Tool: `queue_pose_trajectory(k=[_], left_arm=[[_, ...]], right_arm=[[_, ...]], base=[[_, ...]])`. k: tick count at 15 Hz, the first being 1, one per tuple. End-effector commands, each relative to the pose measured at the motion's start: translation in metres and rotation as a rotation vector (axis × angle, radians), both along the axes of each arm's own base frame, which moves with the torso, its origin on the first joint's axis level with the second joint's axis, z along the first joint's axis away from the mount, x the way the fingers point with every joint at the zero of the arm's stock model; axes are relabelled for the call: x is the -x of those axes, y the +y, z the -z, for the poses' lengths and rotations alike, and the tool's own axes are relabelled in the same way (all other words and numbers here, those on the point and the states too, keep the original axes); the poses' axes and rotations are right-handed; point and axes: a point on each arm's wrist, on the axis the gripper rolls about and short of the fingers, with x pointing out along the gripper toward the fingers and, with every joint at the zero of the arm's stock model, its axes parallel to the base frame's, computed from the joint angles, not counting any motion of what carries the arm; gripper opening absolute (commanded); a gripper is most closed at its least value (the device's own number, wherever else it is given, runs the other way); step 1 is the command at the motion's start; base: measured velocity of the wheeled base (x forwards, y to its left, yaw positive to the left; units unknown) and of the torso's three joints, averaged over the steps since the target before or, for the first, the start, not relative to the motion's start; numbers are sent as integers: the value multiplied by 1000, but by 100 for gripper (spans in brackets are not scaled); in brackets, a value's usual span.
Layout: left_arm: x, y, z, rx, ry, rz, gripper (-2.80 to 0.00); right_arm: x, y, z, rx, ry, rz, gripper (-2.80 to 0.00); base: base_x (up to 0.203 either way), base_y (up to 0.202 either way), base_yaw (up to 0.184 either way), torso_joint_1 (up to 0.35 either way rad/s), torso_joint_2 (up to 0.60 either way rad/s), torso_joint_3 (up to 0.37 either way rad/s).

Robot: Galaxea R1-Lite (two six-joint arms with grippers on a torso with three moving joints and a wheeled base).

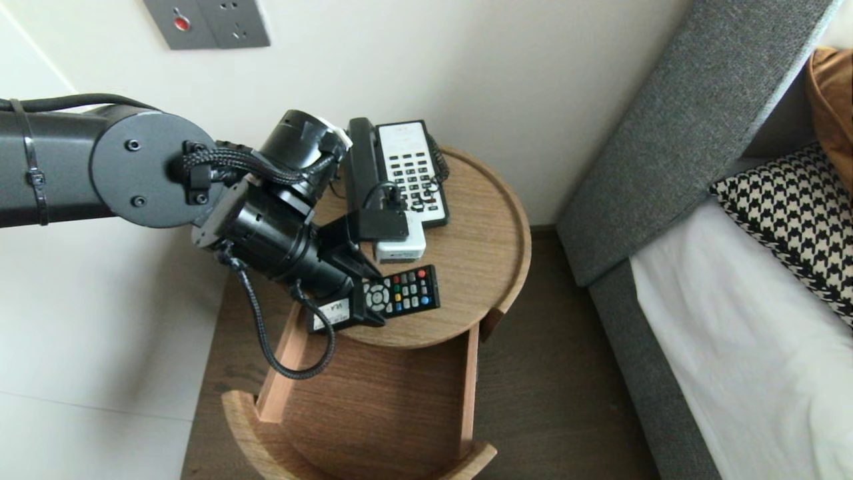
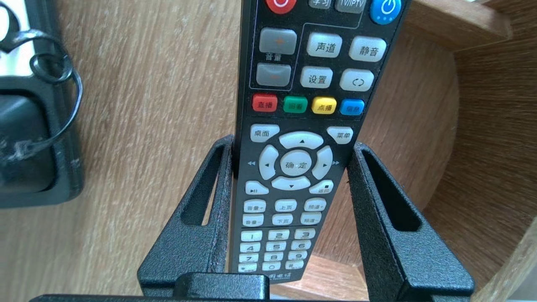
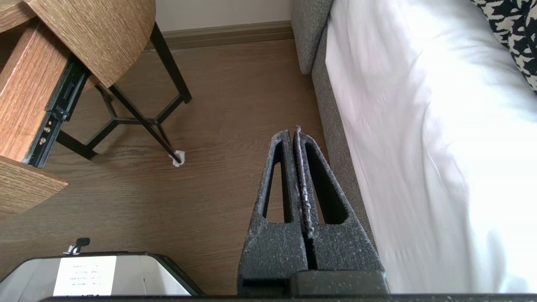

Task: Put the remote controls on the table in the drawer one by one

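Observation:
A black remote control [image 1: 406,292] with coloured buttons sits at the front edge of the round wooden bedside table [image 1: 490,253]. My left gripper [image 1: 372,298] is shut on it, one finger against each long side near the round navigation pad [image 2: 295,163]. The remote's number end [image 2: 272,251] sticks out past the table edge, over the open drawer [image 1: 373,400]. I cannot tell whether the remote rests on the tabletop or is raised off it. My right gripper [image 3: 293,133] hangs shut and holds nothing, low over the floor beside the bed.
A black-and-white desk telephone [image 1: 406,170] stands at the back of the table. A grey headboard [image 1: 680,133] and white bed [image 1: 733,347] are on the right. The table's black legs [image 3: 168,71] stand on wood floor.

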Motion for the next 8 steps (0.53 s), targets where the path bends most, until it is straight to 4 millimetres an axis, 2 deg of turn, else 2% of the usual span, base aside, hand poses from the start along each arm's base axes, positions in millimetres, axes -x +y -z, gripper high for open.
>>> queue_pose_trajectory(k=[1,5,8], left_arm=[[2,-2,3,-13,5,8,-280],[-5,-11,10,-41,1,1,-280],[-16,-26,26,-64,27,14,-280]], right_arm=[[0,0,2,1,-5,0,-280],[0,0,1,0,-6,0,-280],[0,0,2,0,-5,0,-280]], base=[[0,0,0,0,0,0],[0,0,0,0,0,0],[0,0,0,0,0,0]])
